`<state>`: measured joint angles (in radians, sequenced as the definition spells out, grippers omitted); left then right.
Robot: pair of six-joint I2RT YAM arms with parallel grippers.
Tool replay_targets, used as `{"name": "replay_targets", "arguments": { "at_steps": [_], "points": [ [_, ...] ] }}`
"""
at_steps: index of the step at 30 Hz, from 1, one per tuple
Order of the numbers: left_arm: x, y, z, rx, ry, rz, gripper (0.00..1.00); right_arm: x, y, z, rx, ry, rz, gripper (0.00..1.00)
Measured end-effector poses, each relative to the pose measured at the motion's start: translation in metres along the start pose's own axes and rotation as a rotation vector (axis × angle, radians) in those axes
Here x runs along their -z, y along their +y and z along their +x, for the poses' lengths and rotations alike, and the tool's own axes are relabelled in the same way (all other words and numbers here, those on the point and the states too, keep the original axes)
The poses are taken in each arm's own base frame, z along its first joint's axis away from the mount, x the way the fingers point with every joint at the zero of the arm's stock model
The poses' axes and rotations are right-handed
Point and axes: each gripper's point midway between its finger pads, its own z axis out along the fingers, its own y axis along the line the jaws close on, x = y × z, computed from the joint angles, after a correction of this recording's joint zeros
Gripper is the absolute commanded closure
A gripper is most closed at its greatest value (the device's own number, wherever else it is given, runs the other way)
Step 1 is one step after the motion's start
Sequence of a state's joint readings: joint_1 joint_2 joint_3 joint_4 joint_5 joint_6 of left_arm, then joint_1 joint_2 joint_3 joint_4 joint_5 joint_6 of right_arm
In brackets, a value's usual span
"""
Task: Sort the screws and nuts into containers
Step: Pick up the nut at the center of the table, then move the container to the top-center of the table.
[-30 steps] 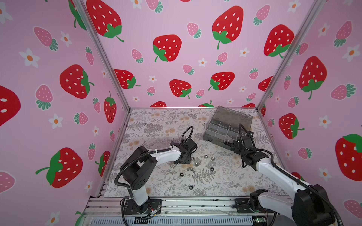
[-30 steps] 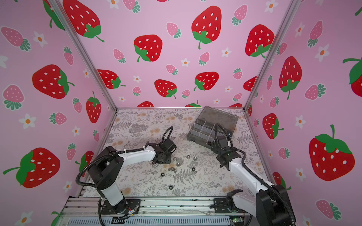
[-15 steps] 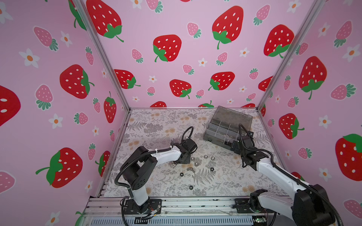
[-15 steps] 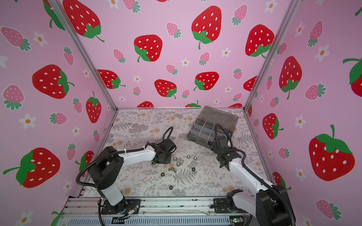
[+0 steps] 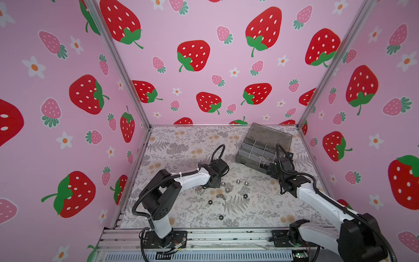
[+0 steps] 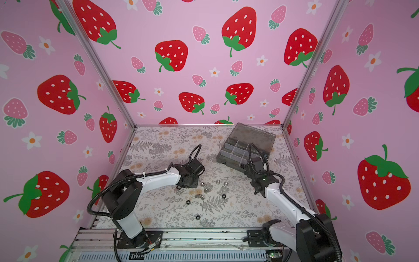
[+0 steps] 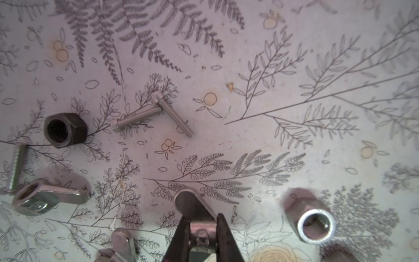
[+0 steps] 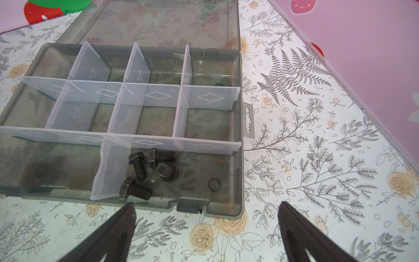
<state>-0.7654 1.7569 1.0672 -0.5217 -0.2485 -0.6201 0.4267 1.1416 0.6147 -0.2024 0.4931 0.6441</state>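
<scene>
Floral paper is covering the table (image 5: 181, 145), and pink strawberry walls are standing around it. In the left wrist view the left gripper (image 7: 203, 217) is pinching a silver wing nut (image 7: 192, 204): its two dark fingers (image 7: 182, 236) are pressing on the sides of the nut, and one wing is sticking out ahead of them. I cannot tell if the nut is resting on the paper or is already a little above it. The right gripper (image 8: 206, 205) is hovering spread wide and empty, just in front of the near wall of the grey organiser box (image 8: 238, 127), whose lid is lying open behind. Four black hex bolts (image 8: 145, 172) are lying in one near compartment, and the compartments behind it are empty.

The step in hand, as I am judging it, is the pick of this wing nut. The hold is sitting on a small, smooth body, so the nut may be turning between the fingers if the arm is moving fast. A straight, slow lift is the better way. A silver cap nut (image 7: 315, 223) is lying near on one side and a second wing nut (image 7: 122, 245) on the other, so any sideways sweep low over the paper is risking to scatter them. The nut is belonging in an empty compartment, not with the bolts, and it should be let go low inside it.
</scene>
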Motion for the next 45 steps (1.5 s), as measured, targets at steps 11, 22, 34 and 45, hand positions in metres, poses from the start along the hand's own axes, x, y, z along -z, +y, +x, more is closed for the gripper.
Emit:
{"name": "replay_targets", "arguments": {
  "at_steps": [11, 22, 34, 45],
  "points": [
    [0.024, -0.026, -0.045, -0.043, -0.111, 0.073, 0.88, 0.0, 0.0, 0.0, -0.023, 0.0, 0.001, 0.0],
    [0.031, -0.098, -0.111, -0.074, -0.21, 0.245, 0.9, 0.014, -0.006, -0.012, -0.076, -0.047, -0.002, 0.0],
    [0.025, -0.171, -0.171, -0.134, -0.288, 0.386, 0.9, 0.024, -0.011, -0.019, -0.107, -0.076, -0.005, 0.0],
    [-0.001, -0.195, -0.185, -0.178, -0.285, 0.402, 0.9, 0.022, -0.012, -0.017, -0.111, -0.069, 0.003, 0.0]
  ]
}}
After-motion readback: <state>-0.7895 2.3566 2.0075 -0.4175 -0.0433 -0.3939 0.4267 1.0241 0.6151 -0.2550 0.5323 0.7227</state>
